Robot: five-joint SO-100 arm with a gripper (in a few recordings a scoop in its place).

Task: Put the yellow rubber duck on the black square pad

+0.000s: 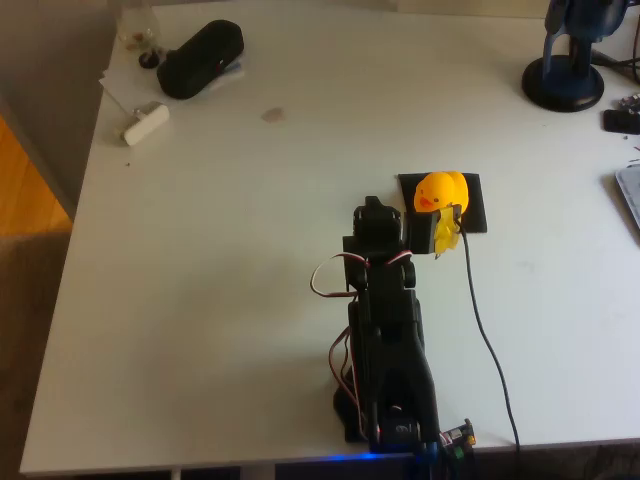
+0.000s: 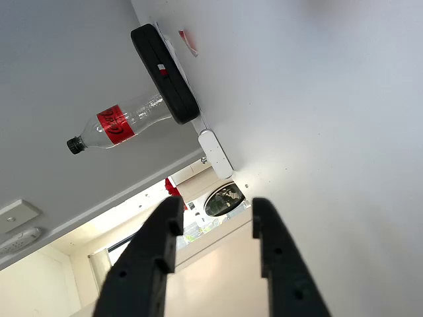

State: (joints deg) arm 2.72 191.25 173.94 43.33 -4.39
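Yellow rubber duck [image 1: 441, 190] is seen seated on the black square pad [image 1: 476, 206] in the overhead view, at roughly 1 o'clock from the arm's base, beak turned toward 7 o'clock. End effector [image 2: 215, 221] is seen spread in the wrist view, nothing held between its fingers [image 2: 158, 247]; beyond them the white counter [image 2: 317, 99], a black case [image 2: 165, 72] and a bottle [image 2: 115, 125] are shown. Duck is judged light, hollow, somewhat squashy, glossy skin likely slippery; rounded body rolls off a narrow pinch. Best taken across the widest part of the body, low, with modest squeeze. Placement is judged done
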